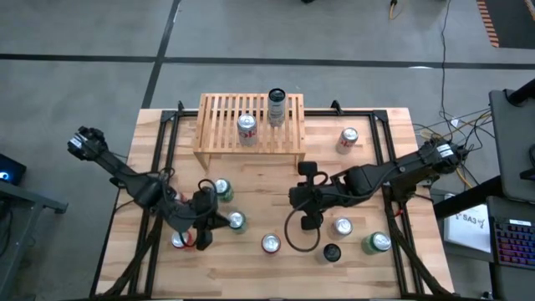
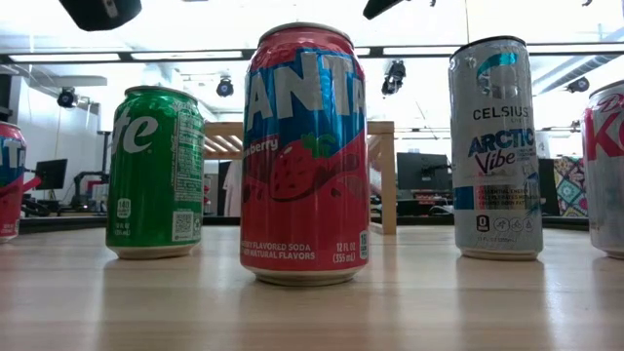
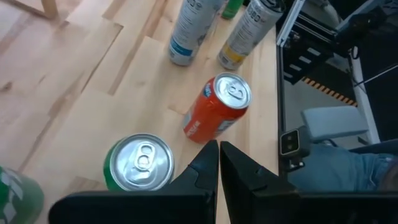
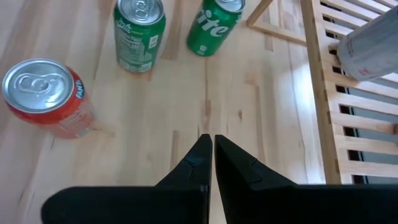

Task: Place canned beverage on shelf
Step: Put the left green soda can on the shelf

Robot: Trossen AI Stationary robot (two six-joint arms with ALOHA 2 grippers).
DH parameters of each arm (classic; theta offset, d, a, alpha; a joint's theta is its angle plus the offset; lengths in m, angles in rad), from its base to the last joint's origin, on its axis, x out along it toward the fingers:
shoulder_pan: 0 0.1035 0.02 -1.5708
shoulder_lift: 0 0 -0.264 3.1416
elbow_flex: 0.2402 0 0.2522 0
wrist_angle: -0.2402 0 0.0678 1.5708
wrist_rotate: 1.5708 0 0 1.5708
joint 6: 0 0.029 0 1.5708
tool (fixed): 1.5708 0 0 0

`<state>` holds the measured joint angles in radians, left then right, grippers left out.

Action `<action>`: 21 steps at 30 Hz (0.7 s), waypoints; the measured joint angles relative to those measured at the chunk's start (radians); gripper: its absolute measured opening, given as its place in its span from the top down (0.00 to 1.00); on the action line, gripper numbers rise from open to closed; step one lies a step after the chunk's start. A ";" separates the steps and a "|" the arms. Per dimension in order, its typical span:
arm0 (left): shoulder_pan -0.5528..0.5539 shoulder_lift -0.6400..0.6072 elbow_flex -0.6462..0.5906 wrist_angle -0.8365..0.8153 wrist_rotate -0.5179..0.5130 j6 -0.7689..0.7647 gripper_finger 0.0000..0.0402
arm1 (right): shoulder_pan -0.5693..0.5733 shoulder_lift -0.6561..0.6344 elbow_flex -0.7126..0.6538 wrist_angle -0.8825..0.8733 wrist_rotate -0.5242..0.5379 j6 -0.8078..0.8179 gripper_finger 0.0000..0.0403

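While both arms hang over the middle of the surface (image 1: pixel 393 125), nothing is held. The left tool (image 3: pixel 219 163) is closed tight with its two fingers pressed together, and it has no can. It is above a green can (image 3: pixel 139 163) and near a red can (image 3: pixel 217 109). The right tool (image 4: pixel 208 155) is closed tight too, and it holds nothing. It points down at bare wood in front of the shelf (image 1: pixel 211 144).

Many cans stand about on the surface, in front of the shelf and beside it. Two cans stand on the shelf already, a short one (image 1: pixel 247 127) and a tall thin one (image 1: pixel 277 107).

Each can stands up straight, with its long way going up and down and its pull tab on top.

I think a full can will feel a bit heavy. It is hard, round and smooth, so it could slip or tip. A hard squeeze could dent it. A good place to hold it would be the middle of its side, one finger on each side. The tool must open wide first.
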<state>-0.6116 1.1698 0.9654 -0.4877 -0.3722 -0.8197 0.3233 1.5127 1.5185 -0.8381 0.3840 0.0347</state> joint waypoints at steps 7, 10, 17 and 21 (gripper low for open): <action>-0.005 0.035 0.002 0.001 0.000 -0.003 1.00 | 0.000 0.000 0.000 0.002 0.005 -0.004 0.98; -0.006 0.049 0.003 0.000 0.061 -0.033 1.00 | -0.004 0.001 0.005 -0.025 0.104 0.124 0.98; -0.027 0.062 0.003 0.000 0.199 -0.137 1.00 | -0.047 0.001 0.075 -0.264 -0.003 0.337 0.98; -0.032 0.062 0.003 0.000 0.200 -0.132 1.00 | -0.051 0.001 0.093 -0.279 -0.128 0.347 0.98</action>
<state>-0.6431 1.2315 0.9684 -0.4882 -0.1726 -0.9520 0.2720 1.5139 1.6111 -1.1172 0.2564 0.3816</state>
